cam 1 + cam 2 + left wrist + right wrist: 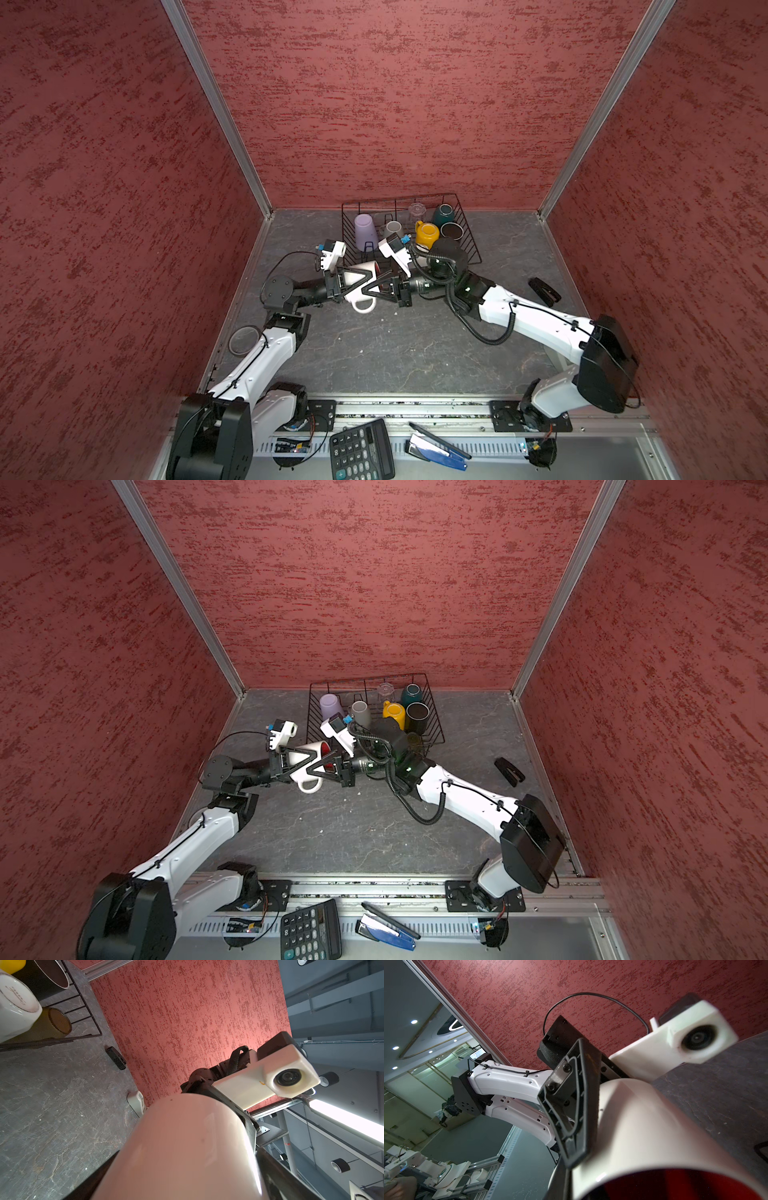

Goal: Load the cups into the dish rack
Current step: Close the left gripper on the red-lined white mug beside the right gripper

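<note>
Grey stone-look counter point(395, 353), red walls. White mug w/ red inside point(187, 1147) held in the air on its side, just in front of dish rack point(467, 232), handle toward near edge. Right pincer point(371, 291) clamped tight on mug's rim. Left pincer point(359, 280) spread wide either side of mug body, contact unclear. Rack holds lavender tumbler point(365, 232), grey mug point(392, 228), yellow mug point(427, 233), teal mug point(444, 214), black mug point(452, 230), clear glass point(415, 212).
</note>
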